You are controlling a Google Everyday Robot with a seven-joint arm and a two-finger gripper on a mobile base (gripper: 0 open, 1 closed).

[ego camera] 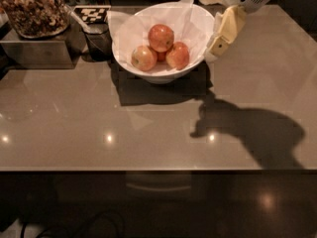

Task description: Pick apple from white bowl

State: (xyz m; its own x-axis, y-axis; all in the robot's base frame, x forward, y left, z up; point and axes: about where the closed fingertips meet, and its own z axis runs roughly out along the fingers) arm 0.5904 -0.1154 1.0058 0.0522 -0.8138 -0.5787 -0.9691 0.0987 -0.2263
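Apple (161,37): red-orange, on top of the heap in the white bowl (163,75), resting on two others
Countertop (99,128): grey and glossy; the arm's shadow (247,130) falls across its right side, nearer than the bowl
Paler apple (144,57): front left in the bowl, touching the target
Third apple (178,55): front right, on the side nearest the tool and partly under the target
Paper lining (190,21): crumpled, standing above the rim on the right
Gripper (220,38): just beside the bowl's right rim, outside it, holding nothing; it is fully apart
Risk: a low sideways entry could knock the rim and shove or tip the bowl, or snag the paper
Risk: a push on the top apple could roll it off its neighbours, or the third apple could get grabbed instead
Dark cup (99,41): just left of the bowl, out of the way
Checkered marker (91,14): behind the cup
Nut container (32,9): far left on a metal box (34,51), well apart
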